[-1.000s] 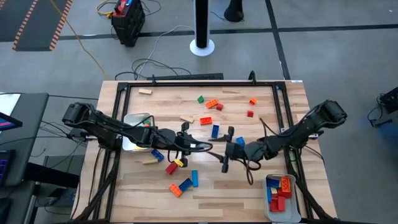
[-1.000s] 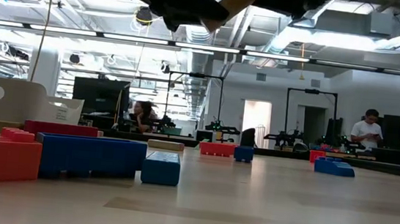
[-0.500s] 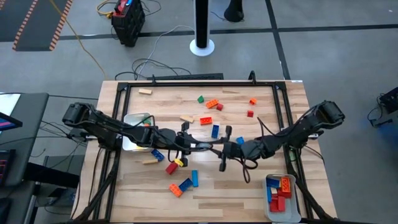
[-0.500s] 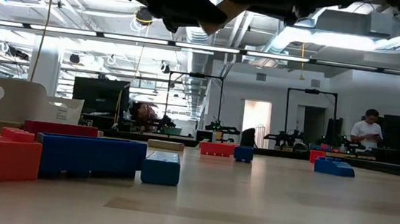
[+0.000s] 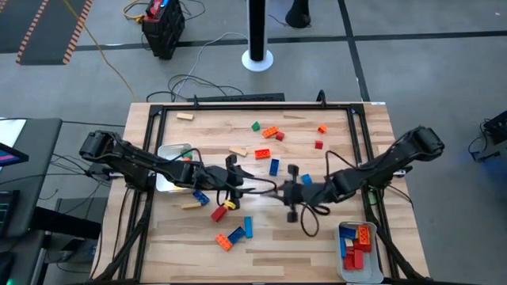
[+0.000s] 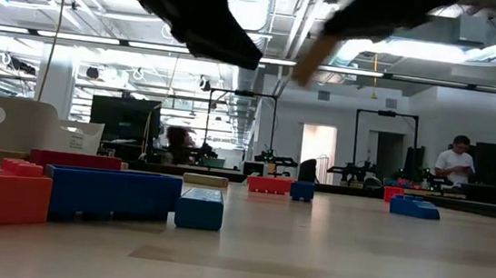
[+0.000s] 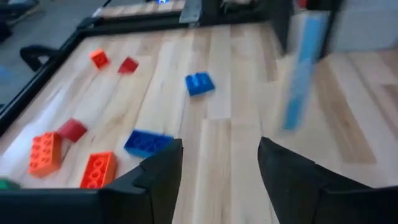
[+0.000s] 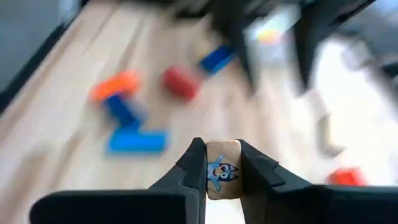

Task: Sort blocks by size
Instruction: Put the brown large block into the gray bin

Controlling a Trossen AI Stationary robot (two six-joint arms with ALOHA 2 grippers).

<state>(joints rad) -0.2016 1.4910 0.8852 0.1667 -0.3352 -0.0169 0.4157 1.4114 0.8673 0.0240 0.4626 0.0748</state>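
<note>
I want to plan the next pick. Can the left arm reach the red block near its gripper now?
Probably yes. The left gripper is open and empty, and the red block lies close by on bare wood. The small yellow patch beside it is only a mark on the left gripper. The right gripper is shut on a tan wooden block.

Pale wooden slatted table (image 5: 261, 237) with black metal frame, loose plastic toy blocks (image 5: 268, 141) in red, orange, blue, green spread from centre toward twelve o'clock, white rectangular tray (image 5: 164, 169) at nine, second white tray (image 5: 342, 267) of red and blue bricks at five
</note>
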